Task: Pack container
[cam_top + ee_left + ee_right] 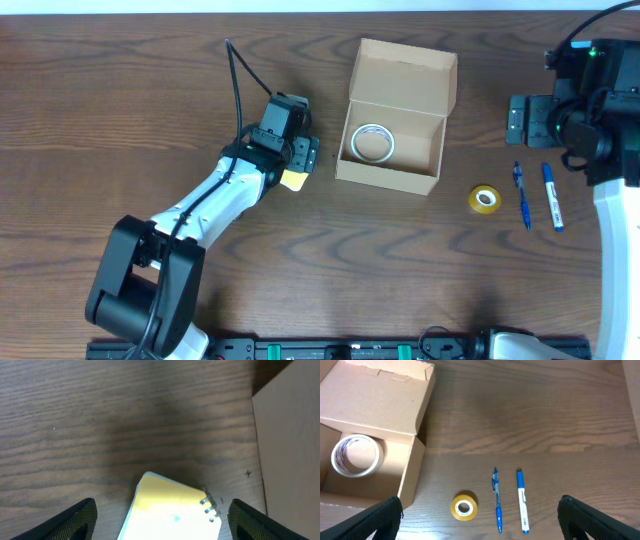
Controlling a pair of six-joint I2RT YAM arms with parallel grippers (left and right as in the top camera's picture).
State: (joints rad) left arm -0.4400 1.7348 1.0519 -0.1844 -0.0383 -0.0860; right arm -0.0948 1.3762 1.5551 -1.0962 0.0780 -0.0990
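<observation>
The container (pixel 401 71) is a tan cardboard box standing open, its flap lid folded back, with a white tape roll (pixel 372 143) inside. In the right wrist view the container (pixel 375 405) and the white roll (pixel 355 455) show at the left. My left gripper (pixel 300 165) hovers just left of the box over a yellow spiral notepad (pixel 293 180). In the left wrist view its jaws straddle the notepad (pixel 170 507) with a gap on each side, so my left gripper (pixel 162 522) is open. My right gripper (pixel 514 120) stands open and empty, right of the box.
A yellow tape roll (pixel 485 198), a blue pen (pixel 522 195) and a blue-and-white marker (pixel 552 197) lie right of the box, below the right gripper. The same roll (pixel 464 506), pen (pixel 497 500) and marker (pixel 522 500) show in the right wrist view. The box wall (pixel 290 435) stands close on the left gripper's right.
</observation>
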